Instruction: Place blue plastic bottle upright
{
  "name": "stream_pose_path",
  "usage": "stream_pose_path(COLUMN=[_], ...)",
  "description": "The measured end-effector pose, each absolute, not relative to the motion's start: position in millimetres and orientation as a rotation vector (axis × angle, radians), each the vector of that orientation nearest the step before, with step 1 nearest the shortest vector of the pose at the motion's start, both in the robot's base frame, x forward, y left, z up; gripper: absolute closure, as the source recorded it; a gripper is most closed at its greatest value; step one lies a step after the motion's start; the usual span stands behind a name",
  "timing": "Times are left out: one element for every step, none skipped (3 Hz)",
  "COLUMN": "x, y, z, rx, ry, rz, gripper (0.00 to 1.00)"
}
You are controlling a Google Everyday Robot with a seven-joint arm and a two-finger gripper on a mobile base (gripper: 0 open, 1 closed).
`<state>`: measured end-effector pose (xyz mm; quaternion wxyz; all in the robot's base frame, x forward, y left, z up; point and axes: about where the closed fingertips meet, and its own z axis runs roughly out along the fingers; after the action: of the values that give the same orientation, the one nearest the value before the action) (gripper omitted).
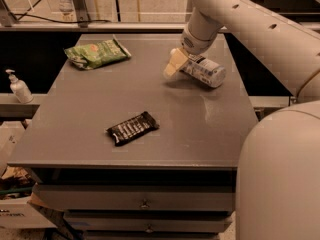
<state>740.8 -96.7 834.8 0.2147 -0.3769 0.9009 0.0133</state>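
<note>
The blue plastic bottle [206,70] lies on its side on the grey table [150,99], at the back right. It is clear pale plastic with a white label, and its cap end points left toward the gripper. My gripper [175,64] comes down from the white arm [235,14] and sits right at the bottle's cap end, touching or almost touching it. The gripper's cream-coloured tip covers the bottle's neck.
A green chip bag [96,53] lies at the table's back left. A dark candy bar [132,128] lies near the front middle. A small white pump bottle [19,87] stands on a ledge left of the table. The robot's white body [280,174] fills the lower right.
</note>
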Motion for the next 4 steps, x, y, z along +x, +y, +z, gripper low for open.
stream_pose_path(x=[740.6,740.3,738.0,735.6], y=[-95.4,-96.5,-97.7,-101.4], z=[834.6,838.4,842.4,853.6], rx=[-1.069,-1.070,-1.062,-1.039], ry=[2.484,2.472,2.461,2.437], rz=[0.011,0.002,0.009,0.027], gripper=[0.18,0.41,0.64,0.87])
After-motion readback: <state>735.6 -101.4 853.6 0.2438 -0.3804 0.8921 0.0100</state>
